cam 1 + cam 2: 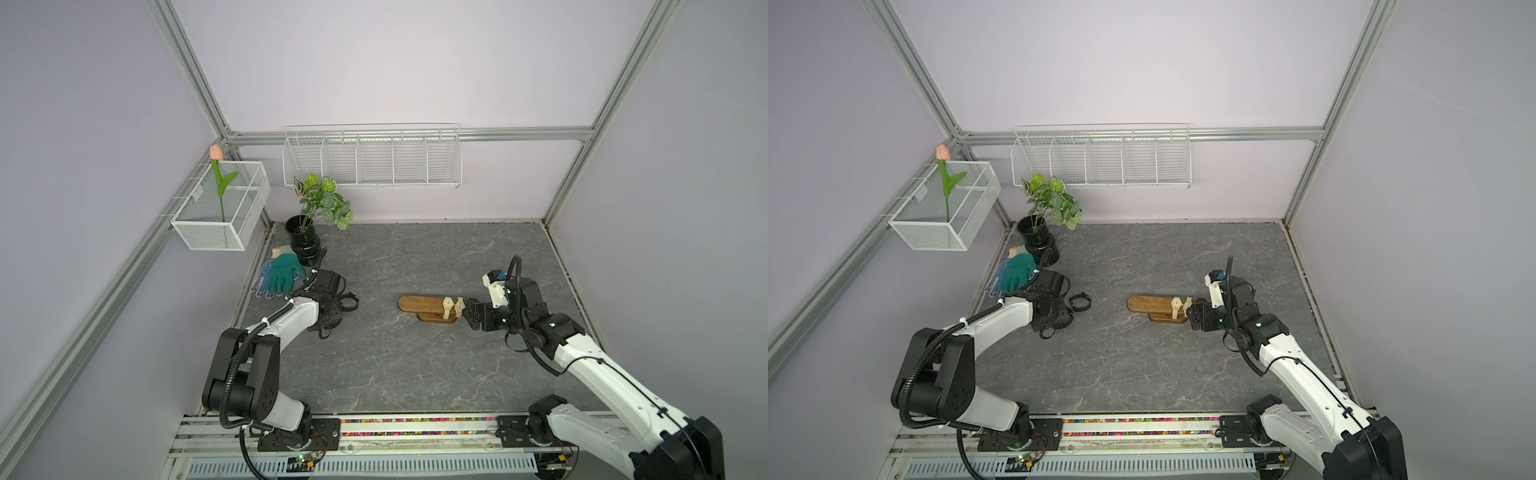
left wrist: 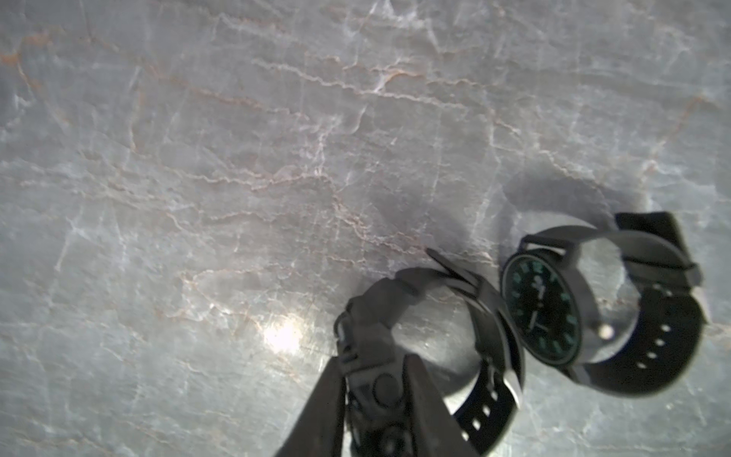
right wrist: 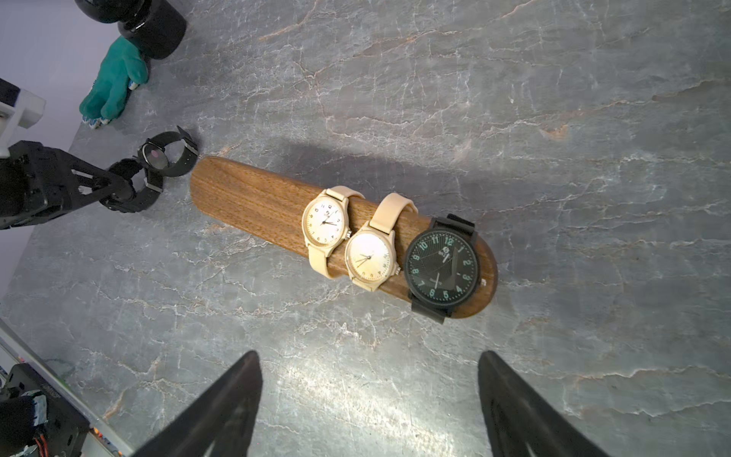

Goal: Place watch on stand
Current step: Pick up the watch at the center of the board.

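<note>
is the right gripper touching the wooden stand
Apart. The right wrist view shows the open right gripper short of the stand, bare table between them.

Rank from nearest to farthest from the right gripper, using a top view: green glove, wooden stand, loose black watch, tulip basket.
1. Wooden stand, just ahead of the right gripper.
2. Loose black watch, left of the stand.
3. Green glove, left table edge.
4. Tulip basket, left wall.

L arm [image 1: 291, 316] reaching fwd, L pincer [image 2: 374, 358] pinched narrow, R arm [image 1: 590, 365] extended, R pincer [image 3: 368, 354] wide apart
</note>
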### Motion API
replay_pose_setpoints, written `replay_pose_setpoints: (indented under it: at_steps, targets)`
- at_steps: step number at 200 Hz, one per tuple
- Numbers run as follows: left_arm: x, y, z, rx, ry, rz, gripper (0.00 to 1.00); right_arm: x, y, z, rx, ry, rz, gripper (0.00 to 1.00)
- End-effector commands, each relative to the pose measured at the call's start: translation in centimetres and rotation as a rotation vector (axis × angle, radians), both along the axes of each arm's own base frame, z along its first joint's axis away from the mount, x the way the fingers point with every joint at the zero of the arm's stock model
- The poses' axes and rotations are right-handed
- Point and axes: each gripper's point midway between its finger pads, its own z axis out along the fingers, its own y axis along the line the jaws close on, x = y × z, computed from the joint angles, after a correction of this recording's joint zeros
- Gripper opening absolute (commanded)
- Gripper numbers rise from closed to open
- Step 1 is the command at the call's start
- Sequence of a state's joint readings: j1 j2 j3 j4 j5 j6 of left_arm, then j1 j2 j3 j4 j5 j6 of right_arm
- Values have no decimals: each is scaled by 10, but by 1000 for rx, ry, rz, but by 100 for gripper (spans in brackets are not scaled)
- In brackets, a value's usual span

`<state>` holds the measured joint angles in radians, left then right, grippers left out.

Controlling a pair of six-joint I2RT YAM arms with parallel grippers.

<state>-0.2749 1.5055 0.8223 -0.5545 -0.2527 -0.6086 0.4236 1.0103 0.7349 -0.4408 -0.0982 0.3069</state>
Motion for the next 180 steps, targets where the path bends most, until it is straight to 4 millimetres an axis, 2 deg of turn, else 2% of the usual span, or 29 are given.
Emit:
replay_pose_setpoints:
  at_steps: [1, 26, 52, 90, 121, 137, 152, 180]
  targets:
    - [-5, 7, -3, 18, 9, 18, 23, 2, 6, 12, 16, -24, 12, 87]
    - [-10, 8, -4, 16, 13, 17, 16, 1, 8, 14, 16, -25, 17, 87]
    - [-17, 14, 12, 16, -49, 55, 13, -1, 12, 14, 15, -22, 28, 87]
    - [-31, 34, 54, 57, -192, 113, 10, -1, 20, 17, 25, -33, 45, 87]
    - [-32, 24, 103, 26, -325, 50, 8, -1, 32, 21, 46, -38, 68, 87]
    - [-31, 9, 139, 68, -442, -24, 8, -2, 42, 24, 68, -45, 90, 87]
    - [-31, -15, 167, 71, -525, -107, 8, -2, 47, 27, 87, -55, 102, 87]
    - [-31, -66, 203, 89, -612, -270, 8, -2, 48, 39, 113, -81, 94, 86]
